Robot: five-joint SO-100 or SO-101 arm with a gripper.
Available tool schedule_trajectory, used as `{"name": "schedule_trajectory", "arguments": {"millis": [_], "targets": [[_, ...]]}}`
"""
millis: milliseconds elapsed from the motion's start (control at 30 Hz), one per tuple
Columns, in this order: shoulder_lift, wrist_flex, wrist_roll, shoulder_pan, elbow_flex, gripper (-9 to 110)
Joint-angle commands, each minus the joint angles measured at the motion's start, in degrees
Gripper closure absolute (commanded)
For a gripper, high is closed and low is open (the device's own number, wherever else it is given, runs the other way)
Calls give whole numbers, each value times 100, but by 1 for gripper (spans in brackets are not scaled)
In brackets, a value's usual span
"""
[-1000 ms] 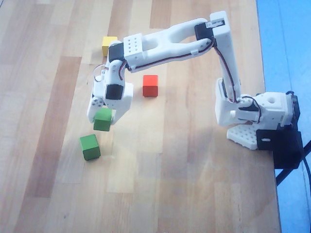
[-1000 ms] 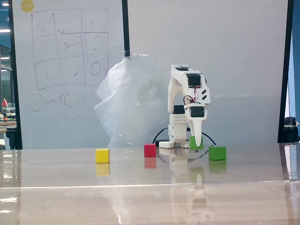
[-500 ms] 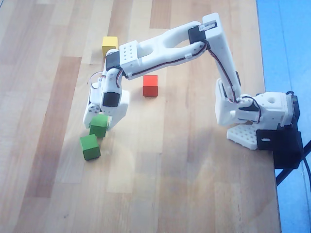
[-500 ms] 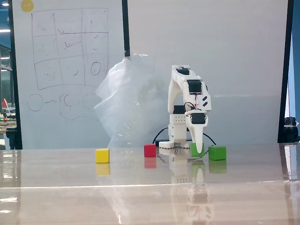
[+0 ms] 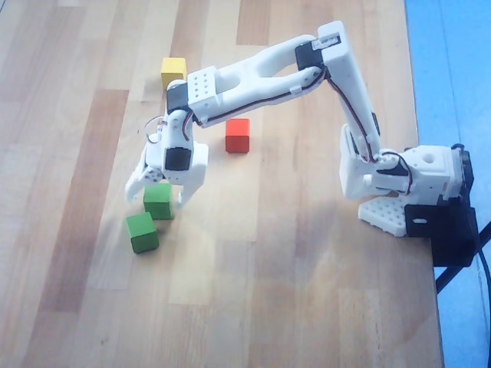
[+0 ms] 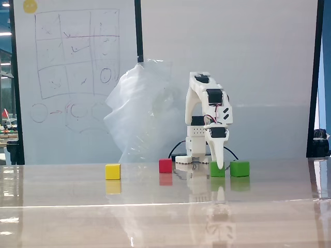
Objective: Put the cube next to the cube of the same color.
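In the overhead view, two green cubes lie close together on the wooden table, one (image 5: pixel 158 202) up and to the right of the other (image 5: pixel 142 232), corners nearly touching. My gripper (image 5: pixel 159 195) is open, pointing down, with one finger on each side of the upper green cube and a gap at each side. In the fixed view the gripper (image 6: pixel 220 163) hangs low in front of one green cube (image 6: pixel 216 169), and the second green cube (image 6: pixel 239 168) sits just to its right.
A red cube (image 5: pixel 237 136) lies right of the gripper and a yellow cube (image 5: pixel 173 72) lies beyond the arm; both show in the fixed view, red cube (image 6: pixel 165 165) and yellow cube (image 6: pixel 113 171). The arm base (image 5: pixel 406 184) stands at the table's right edge.
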Motion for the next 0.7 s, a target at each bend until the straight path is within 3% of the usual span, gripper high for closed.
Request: {"name": "schedule_trajectory", "arguments": {"millis": [0,200,400,567,667], "targets": [[738,299,-44,-9,-563,57],[2698,1072,-44,114,-448,54],[5062,1907,-97,492,712,72],[7646,993,-1046,1037,3243,103],[9492,-62,-1898,1362,5045,99]]}}
